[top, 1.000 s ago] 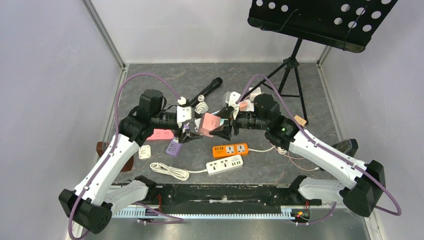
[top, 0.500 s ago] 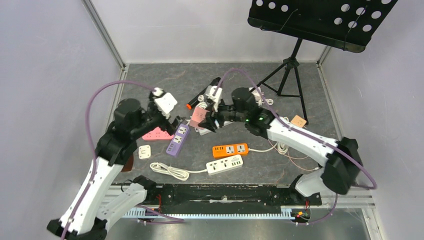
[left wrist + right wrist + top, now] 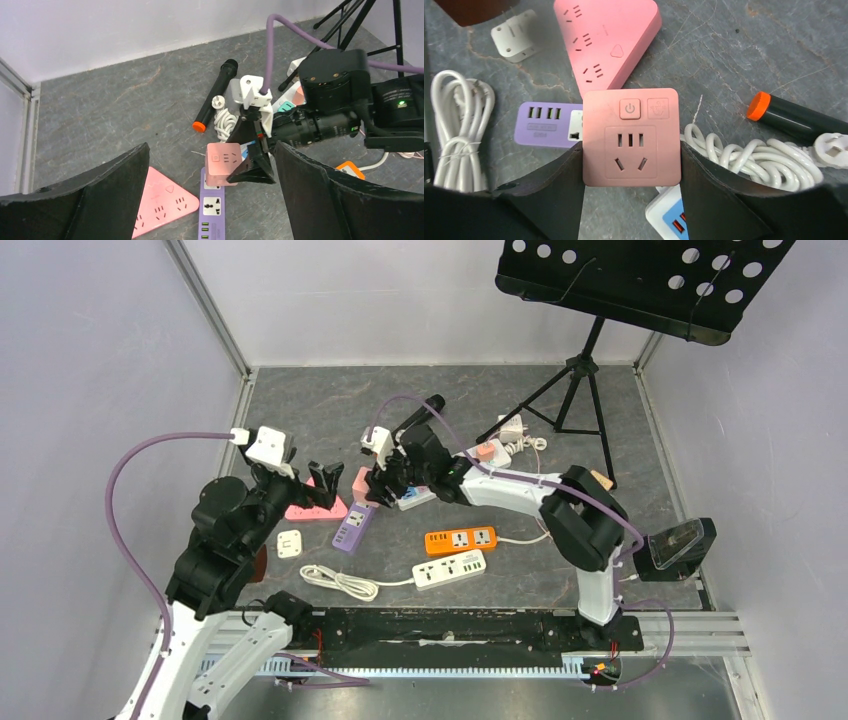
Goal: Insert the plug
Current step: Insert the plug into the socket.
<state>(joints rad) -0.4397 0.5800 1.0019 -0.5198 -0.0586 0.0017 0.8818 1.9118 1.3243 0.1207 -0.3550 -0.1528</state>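
Note:
The plug is a pink cube adapter [image 3: 630, 137] with a power button on its face. My right gripper [image 3: 630, 150] is shut on its two sides. In the left wrist view the pink cube [image 3: 225, 162] stands over the far end socket of the purple power strip [image 3: 210, 210], which lies flat on the floor. Its prongs are hidden, so I cannot tell whether they are in the socket. From the top view the right gripper [image 3: 378, 483] reaches in from the right. My left gripper [image 3: 322, 473] hangs open just left of the strip [image 3: 352, 530], holding nothing.
A pink triangular strip [image 3: 312, 506] lies left of the purple one. A black microphone [image 3: 420, 415] and a coiled white cable [image 3: 749, 157] lie behind the cube. An orange strip [image 3: 460, 538], a white strip [image 3: 450, 568] and a music stand [image 3: 580, 370] are to the right.
The right arm has swung left, carrying the pink cube from the middle to above the purple strip. The left arm has drawn back to the left and its jaws have spread wider.

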